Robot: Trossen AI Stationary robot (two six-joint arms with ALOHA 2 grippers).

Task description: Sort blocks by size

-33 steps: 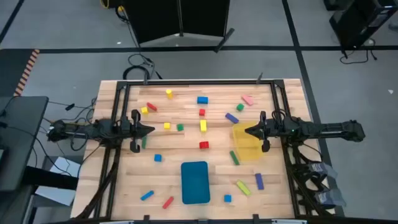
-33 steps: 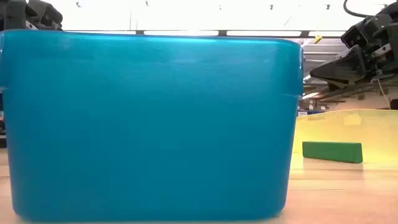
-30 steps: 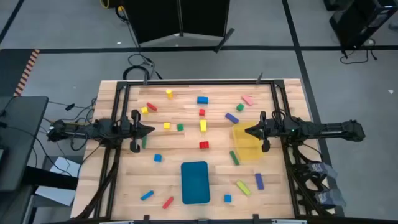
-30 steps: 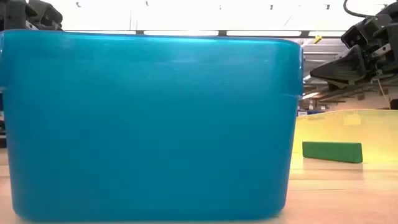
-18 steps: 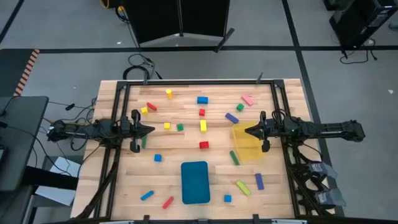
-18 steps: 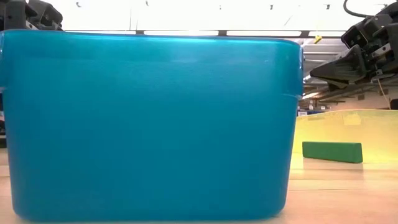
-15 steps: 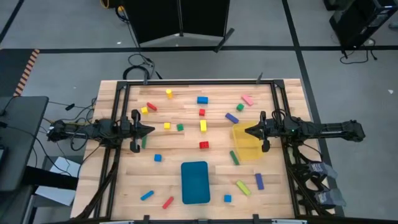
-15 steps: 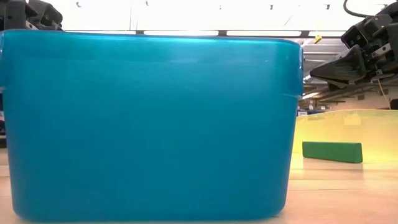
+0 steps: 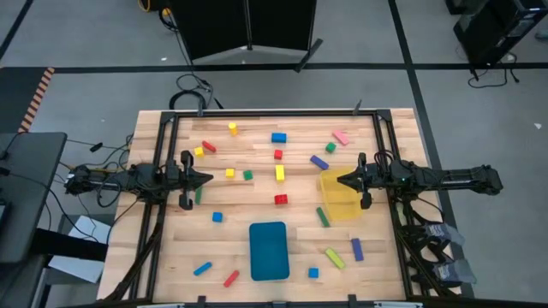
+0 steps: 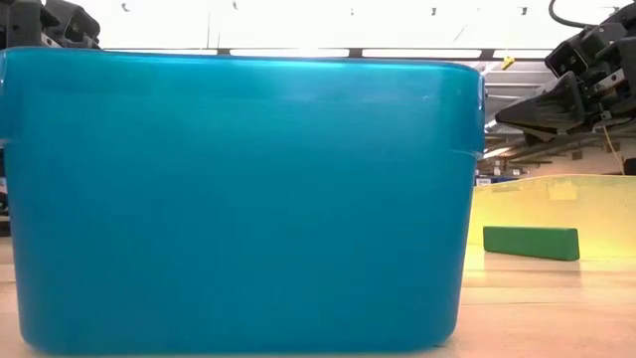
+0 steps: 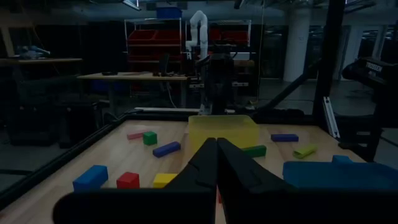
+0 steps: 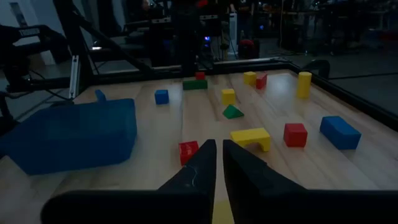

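Many small coloured blocks lie flat and scattered on the wooden table, among them a yellow bar [image 9: 280,173], a red block [image 9: 281,199], a purple bar [image 9: 319,162] and a green bar [image 9: 323,216]. My left gripper [image 9: 208,179] hovers shut and empty at the table's left side, pointing right. My right gripper [image 9: 341,180] hovers shut and empty over the translucent yellow bin [image 9: 342,198], pointing left. The left wrist view shows the bin [image 11: 222,129] ahead of my left gripper [image 11: 216,144]. The right wrist view shows my right gripper [image 12: 218,148] with the red block [image 12: 188,150] beyond it.
A blue tray [image 9: 269,250] stands near the front edge at the middle and fills most of the low view [image 10: 238,199]. A black frame [image 9: 257,115] runs around the table. More blocks lie near the front edge on either side of the tray.
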